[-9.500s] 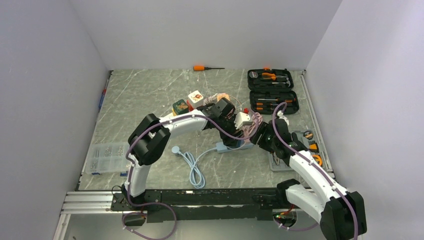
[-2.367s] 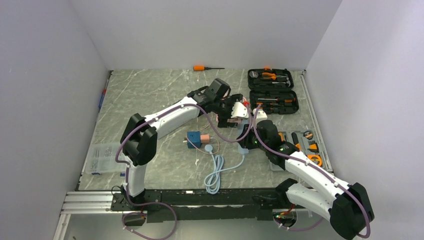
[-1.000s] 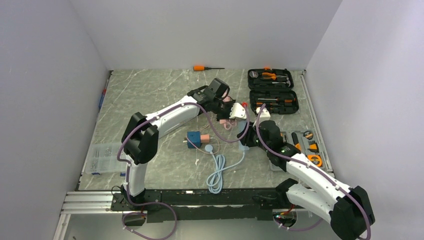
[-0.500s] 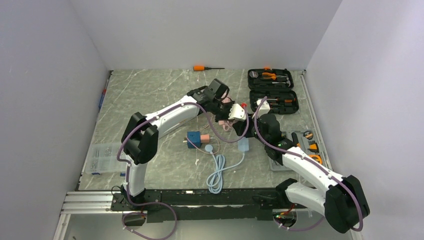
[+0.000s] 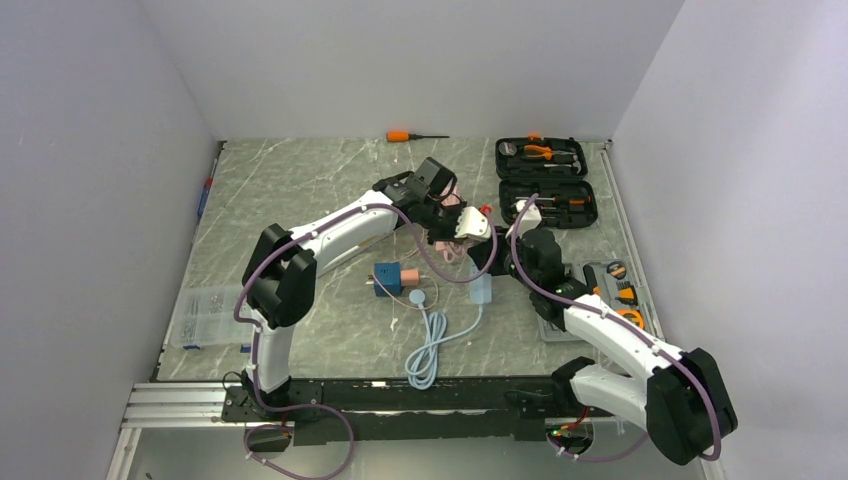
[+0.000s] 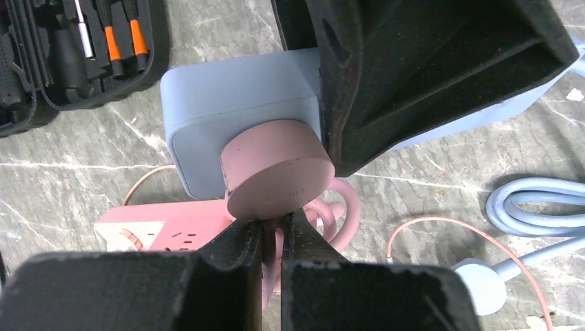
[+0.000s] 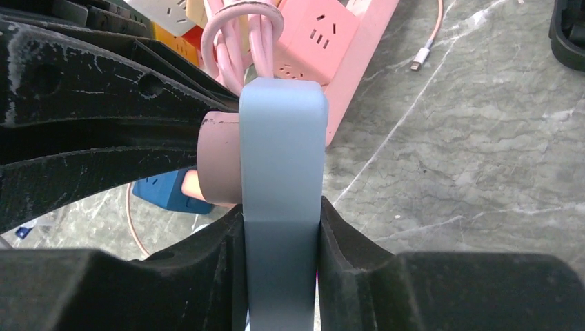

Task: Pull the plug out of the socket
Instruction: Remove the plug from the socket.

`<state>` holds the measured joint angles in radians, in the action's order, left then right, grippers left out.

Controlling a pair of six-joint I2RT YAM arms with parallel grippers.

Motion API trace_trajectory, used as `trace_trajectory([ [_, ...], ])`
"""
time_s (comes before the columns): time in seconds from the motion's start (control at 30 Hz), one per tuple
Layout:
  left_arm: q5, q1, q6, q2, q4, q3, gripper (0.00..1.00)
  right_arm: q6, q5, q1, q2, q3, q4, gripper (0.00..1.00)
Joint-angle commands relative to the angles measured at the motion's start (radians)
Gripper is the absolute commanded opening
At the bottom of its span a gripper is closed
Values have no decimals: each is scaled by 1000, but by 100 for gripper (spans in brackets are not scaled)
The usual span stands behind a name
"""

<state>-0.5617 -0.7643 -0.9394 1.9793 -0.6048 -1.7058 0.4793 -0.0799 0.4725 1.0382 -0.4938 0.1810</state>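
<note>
A round pink plug (image 6: pixel 276 169) sits flush against the face of the light-blue socket block (image 6: pixel 234 103). My left gripper (image 6: pixel 274 238) is shut on the plug's pink cable, right at the plug's rim. My right gripper (image 7: pixel 281 241) is closing on the blue socket block (image 7: pixel 283 172), with the plug (image 7: pixel 219 165) sticking out of the block's left face. In the top view both grippers meet at mid-table: the left gripper (image 5: pixel 462 240), the right gripper (image 5: pixel 490 262), and the socket block (image 5: pixel 481 290) reaching toward me.
A pink power strip (image 7: pixel 324 41) and coiled pink cable lie just beyond the grippers. A blue cube adapter (image 5: pixel 388 277) and the socket's blue cable (image 5: pixel 430 345) lie front left. One open tool case stands behind, a tool tray (image 5: pixel 610 295) lies right, and a clear box (image 5: pixel 212 315) is far left.
My right gripper has moved up closer to the left gripper and is closing on the socket block. The blue cable has shifted slightly. The left arm has risen and shifted, and its gripper has closed.
</note>
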Motion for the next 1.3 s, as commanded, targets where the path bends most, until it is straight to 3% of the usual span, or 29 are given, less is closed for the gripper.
trace_trajectory([
  [0.0,-33,7,35,-49,21,-52,0,-4,-54,6,30,-36,39,34],
  [0.13,-31,7,31,-49,14,-61,0,-1,-91,6,45,-23,48,54],
  [0.23,-31,7,36,-49,12,-66,0,-3,-85,5,51,-25,47,55],
  [0.33,-38,8,45,-50,3,-82,0,-4,-66,6,52,-28,46,44],
  [0.53,-65,8,48,-57,-27,-104,0,-14,20,6,48,-43,12,0],
  [0.9,-109,47,17,-90,-107,-92,0,67,256,-62,84,-62,-136,0],
  [1.27,-201,94,-37,-132,-212,-65,0,107,309,-106,125,-44,-148,0],
])
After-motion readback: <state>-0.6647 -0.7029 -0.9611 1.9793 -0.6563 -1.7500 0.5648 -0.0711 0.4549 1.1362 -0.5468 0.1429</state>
